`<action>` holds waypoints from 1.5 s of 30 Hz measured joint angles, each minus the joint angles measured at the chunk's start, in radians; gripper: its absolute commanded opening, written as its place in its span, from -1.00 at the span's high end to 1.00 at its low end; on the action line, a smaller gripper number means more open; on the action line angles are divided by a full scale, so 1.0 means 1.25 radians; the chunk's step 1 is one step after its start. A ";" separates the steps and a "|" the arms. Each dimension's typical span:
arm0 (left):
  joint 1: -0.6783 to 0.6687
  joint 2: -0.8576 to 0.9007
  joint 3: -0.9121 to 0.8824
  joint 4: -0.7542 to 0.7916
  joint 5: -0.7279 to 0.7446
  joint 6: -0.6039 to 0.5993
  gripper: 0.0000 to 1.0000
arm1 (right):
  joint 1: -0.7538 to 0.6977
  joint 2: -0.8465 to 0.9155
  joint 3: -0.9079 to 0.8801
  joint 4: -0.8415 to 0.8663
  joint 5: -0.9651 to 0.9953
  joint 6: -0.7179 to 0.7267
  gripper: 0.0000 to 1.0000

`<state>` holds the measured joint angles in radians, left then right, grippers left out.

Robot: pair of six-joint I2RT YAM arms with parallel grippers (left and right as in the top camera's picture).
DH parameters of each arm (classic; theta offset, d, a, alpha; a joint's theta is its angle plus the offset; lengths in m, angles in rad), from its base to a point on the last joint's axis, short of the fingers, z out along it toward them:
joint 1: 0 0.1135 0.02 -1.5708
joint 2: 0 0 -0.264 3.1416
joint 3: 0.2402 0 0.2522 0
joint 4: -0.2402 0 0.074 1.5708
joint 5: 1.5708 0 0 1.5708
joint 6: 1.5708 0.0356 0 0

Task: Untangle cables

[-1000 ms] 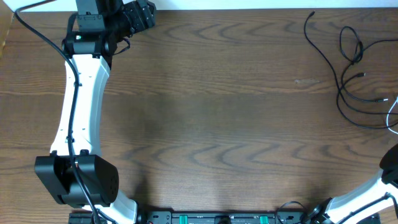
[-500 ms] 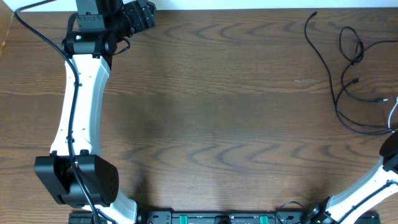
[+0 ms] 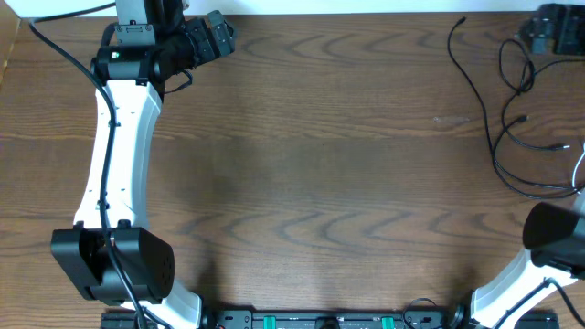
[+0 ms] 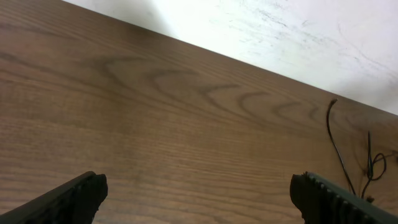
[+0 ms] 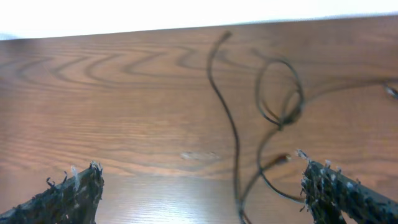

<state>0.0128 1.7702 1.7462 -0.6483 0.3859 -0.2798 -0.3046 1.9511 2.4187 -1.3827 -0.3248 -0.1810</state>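
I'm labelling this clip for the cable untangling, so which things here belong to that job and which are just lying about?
Part of the job:
- black cables, tangled at the table's right side
- white cable, at the right edge
- left claw and right claw, both open

Not part of it:
- table
- thick black wiring along the left arm
Nothing else loose shows.

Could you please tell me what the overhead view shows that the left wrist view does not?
Only the overhead view shows the left arm and right arm, plus a white cable at the table's right edge. Only the left wrist view shows the left gripper from close up, its fingers wide apart with nothing between them. Both show the wooden table and the black cables lying on it.
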 measured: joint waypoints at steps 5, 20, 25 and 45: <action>0.000 0.000 0.000 0.000 0.000 0.000 -0.97 | 0.030 -0.017 0.000 -0.034 -0.008 0.006 -0.99; 0.000 0.000 0.000 0.000 0.000 0.000 -0.98 | 0.030 -0.018 0.000 -0.089 -0.013 0.037 -0.99; 0.000 0.000 0.000 0.000 0.000 0.000 -0.98 | 0.036 -0.038 -0.026 -0.067 0.027 0.040 -0.99; 0.000 0.000 0.000 -0.002 0.000 0.000 -0.98 | 0.152 -0.931 -1.349 1.044 0.155 0.042 -0.98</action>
<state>0.0132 1.7702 1.7462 -0.6502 0.3859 -0.2798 -0.1146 0.7872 0.7330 -0.0780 -0.1314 -0.1284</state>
